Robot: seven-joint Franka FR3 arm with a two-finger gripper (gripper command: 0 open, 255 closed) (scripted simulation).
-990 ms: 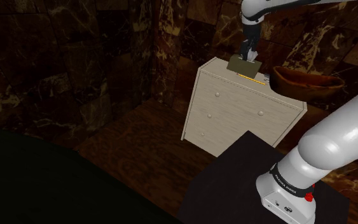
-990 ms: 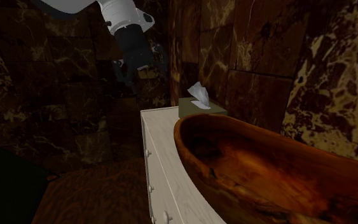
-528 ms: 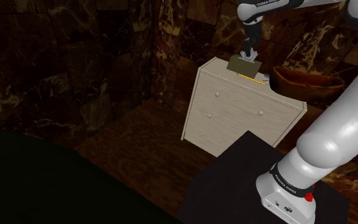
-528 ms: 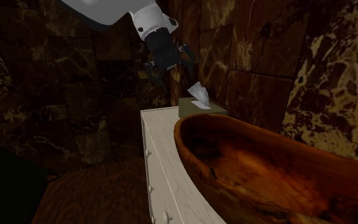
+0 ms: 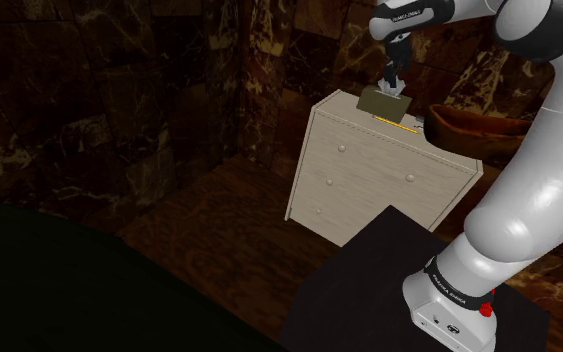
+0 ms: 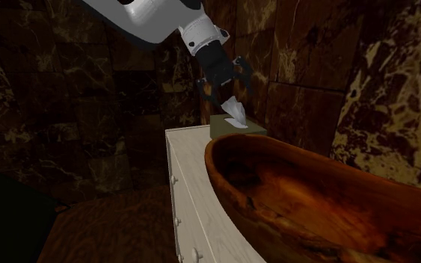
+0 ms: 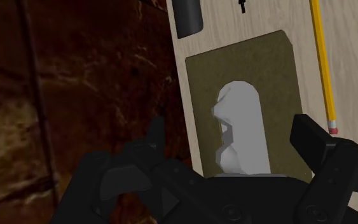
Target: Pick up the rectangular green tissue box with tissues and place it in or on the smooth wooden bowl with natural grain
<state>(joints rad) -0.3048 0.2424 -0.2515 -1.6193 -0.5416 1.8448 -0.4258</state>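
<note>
The olive-green tissue box (image 5: pixel 381 104) lies at the far end of the pale dresser top (image 5: pixel 439 145), a white tissue (image 6: pixel 235 110) sticking up from it. My gripper (image 5: pixel 394 84) hangs open just above the box, tilted, not touching it. In the wrist view the box (image 7: pixel 266 70) and its tissue (image 7: pixel 238 124) lie between my spread fingers (image 7: pixel 156 133); one finger is past the dresser's edge, the other over the box's far side. The brown wooden bowl (image 5: pixel 481 129) stands at the other end of the dresser and looms large in the second exterior view, bowl (image 6: pixel 313 202).
A yellow pencil (image 7: pixel 322 63) lies on the dresser beside the box, and a dark rounded object (image 7: pixel 187 16) just beyond it. The dresser (image 5: pixel 369 180) has knobbed drawers and stands against dark marble walls (image 6: pixel 306 67). My stand (image 5: pixel 389 280) is in front of it.
The arm has swung the gripper from off the dresser's side over to the tissue box and down closer to it. Box and bowl have not moved.
</note>
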